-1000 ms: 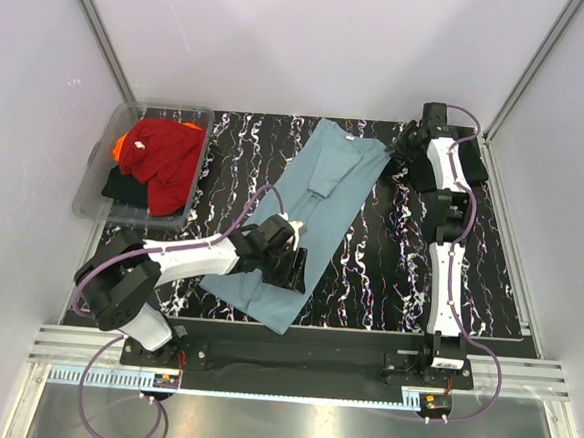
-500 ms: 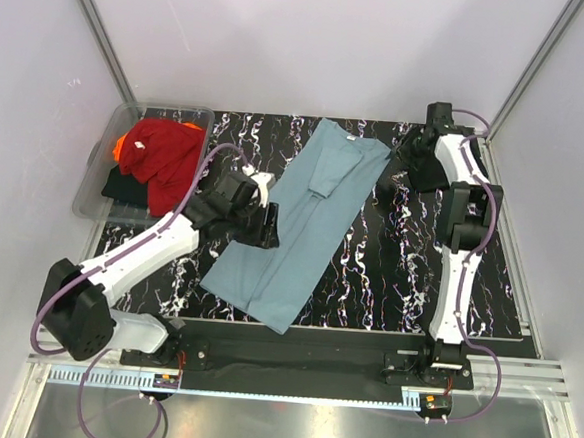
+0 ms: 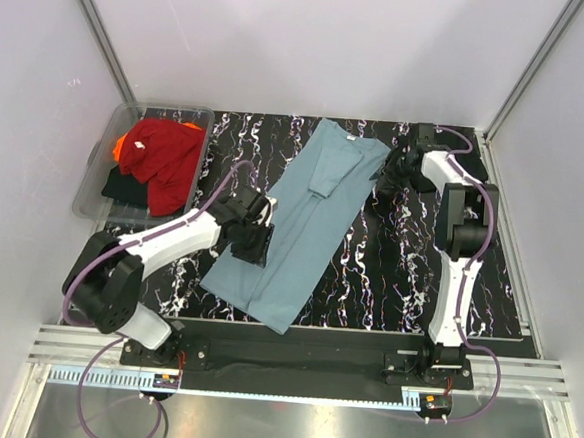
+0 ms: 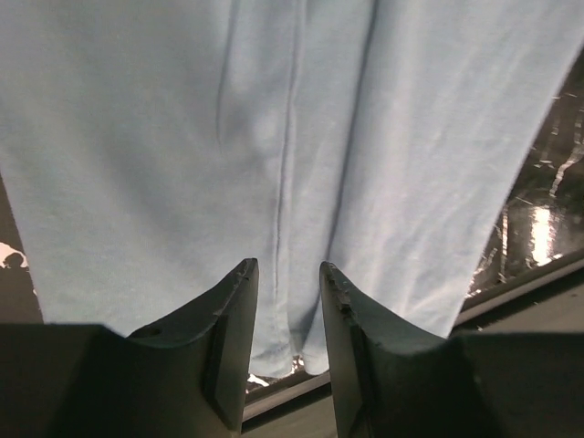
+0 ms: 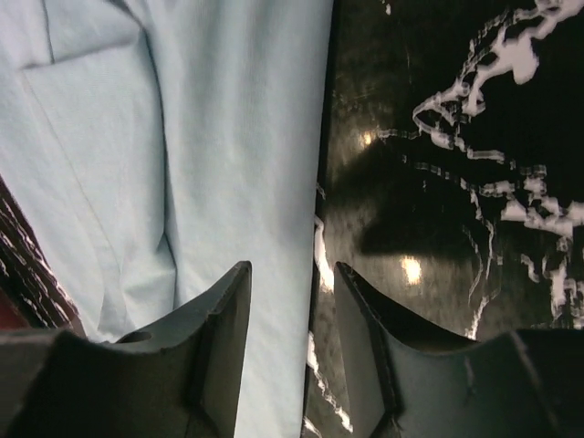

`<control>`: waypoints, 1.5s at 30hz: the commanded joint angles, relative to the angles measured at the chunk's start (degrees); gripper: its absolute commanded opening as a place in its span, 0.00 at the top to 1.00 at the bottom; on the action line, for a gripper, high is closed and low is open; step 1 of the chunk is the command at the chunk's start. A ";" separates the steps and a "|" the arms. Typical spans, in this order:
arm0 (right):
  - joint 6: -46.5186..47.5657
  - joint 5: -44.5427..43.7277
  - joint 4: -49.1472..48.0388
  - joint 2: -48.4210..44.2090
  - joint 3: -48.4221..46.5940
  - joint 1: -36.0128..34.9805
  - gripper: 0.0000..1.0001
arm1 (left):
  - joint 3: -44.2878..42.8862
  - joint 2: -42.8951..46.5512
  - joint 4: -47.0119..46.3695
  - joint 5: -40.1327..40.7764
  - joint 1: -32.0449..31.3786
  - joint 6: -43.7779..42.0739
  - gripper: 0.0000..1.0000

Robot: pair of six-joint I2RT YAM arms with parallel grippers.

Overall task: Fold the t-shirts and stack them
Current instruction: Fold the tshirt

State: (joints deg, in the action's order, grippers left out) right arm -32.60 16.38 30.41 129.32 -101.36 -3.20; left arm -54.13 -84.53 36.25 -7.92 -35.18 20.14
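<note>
Top cam sits above and behind my bases, looking down on the whole counter (image 3: 389, 266). Wrist cams ride close, looking past my left hand (image 4: 287, 269) and right hand (image 5: 292, 269). All three share the teal t-shirt (image 3: 307, 220).

The bench (image 3: 398, 277) has a black top with white veins like marble. Directly on it lie three things, one of them a folded black cloth at the far right corner. A dusty teal-blue t-shirt (image 3: 306, 230) is spread flat and folded into a long narrow strip. It runs slantwise, with the collar end near the far edge and the hem end near the front edge, a little left of the middle. A clear plastic tub (image 3: 92, 183) stands at the far left corner, well apart from the shirt.
</note>
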 commanded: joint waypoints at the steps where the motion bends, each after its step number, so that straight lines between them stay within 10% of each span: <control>1: 1.49 2.08 -4.93 2.34 -3.13 0.39 0.52 | -3.79 -1.42 -1.53 2.38 0.29 0.16 0.62; 12: 2.63 -3.82 -4.92 8.23 -11.92 1.61 0.52 | -1.86 -8.37 -5.13 2.47 0.29 0.86 0.61; 25: 0.70 -2.41 -4.14 18.77 -27.11 6.80 0.63 | 2.18 -9.77 -10.58 -2.53 -0.85 6.22 1.00; 45: -0.97 6.20 -2.82 29.16 -45.60 6.89 0.66 | -3.53 -13.99 -13.40 -2.36 -6.57 16.06 1.00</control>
State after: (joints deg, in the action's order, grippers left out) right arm -33.52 20.80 26.79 160.20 -146.45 4.08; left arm -56.27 -98.08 25.80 -11.35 -40.29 33.32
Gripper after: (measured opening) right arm 0.333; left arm 0.009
